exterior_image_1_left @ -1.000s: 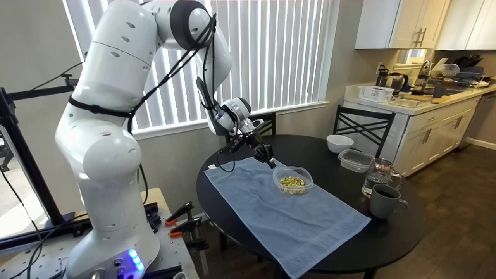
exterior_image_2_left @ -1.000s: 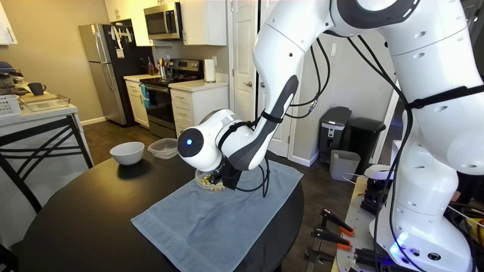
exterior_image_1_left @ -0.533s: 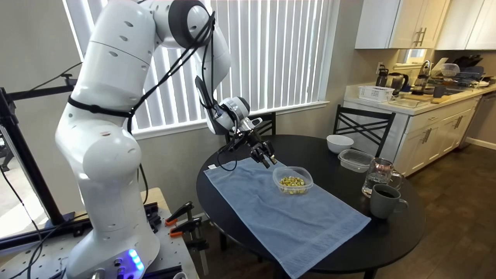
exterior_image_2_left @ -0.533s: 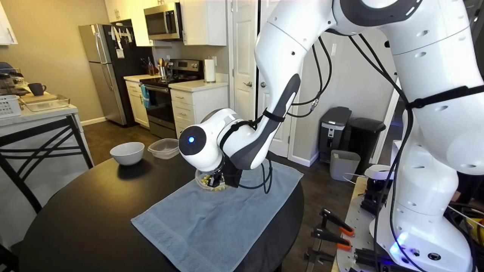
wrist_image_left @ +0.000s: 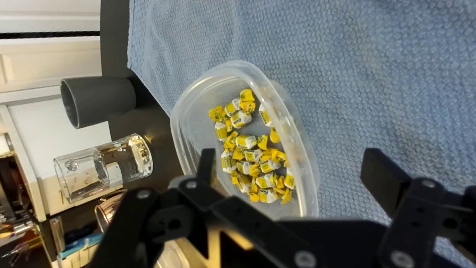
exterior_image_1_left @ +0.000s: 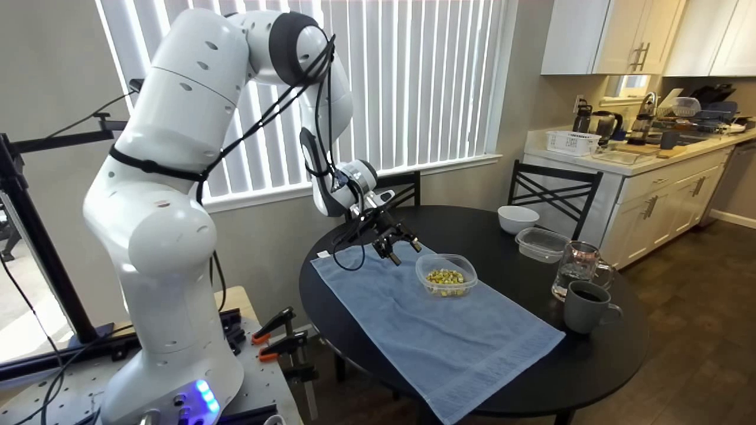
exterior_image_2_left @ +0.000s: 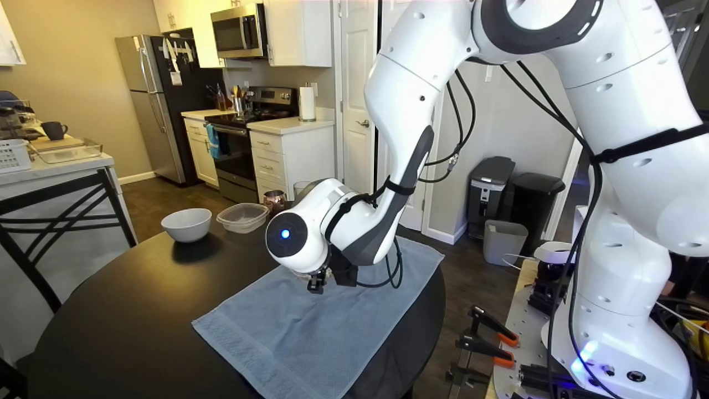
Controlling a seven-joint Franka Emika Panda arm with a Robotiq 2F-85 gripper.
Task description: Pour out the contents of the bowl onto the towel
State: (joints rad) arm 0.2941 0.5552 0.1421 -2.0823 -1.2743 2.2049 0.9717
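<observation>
Above the far part of the towel (exterior_image_1_left: 437,330), the gripper (exterior_image_1_left: 406,252) hangs with its fingers spread apart, holding nothing; just to its right in an exterior view, the clear bowl (exterior_image_1_left: 447,260) sits upright on the towel by its right edge, wrapped candies (wrist_image_left: 253,155) inside. Done well, the grasp likely means setting the near left wall between the fingers, one tip inside and clear of the candies, then squeezing gently, as thin plastic may flex; carrying the bowl toward the near left before tipping slowly should keep the spill off the table (exterior_image_1_left: 567,372)
</observation>
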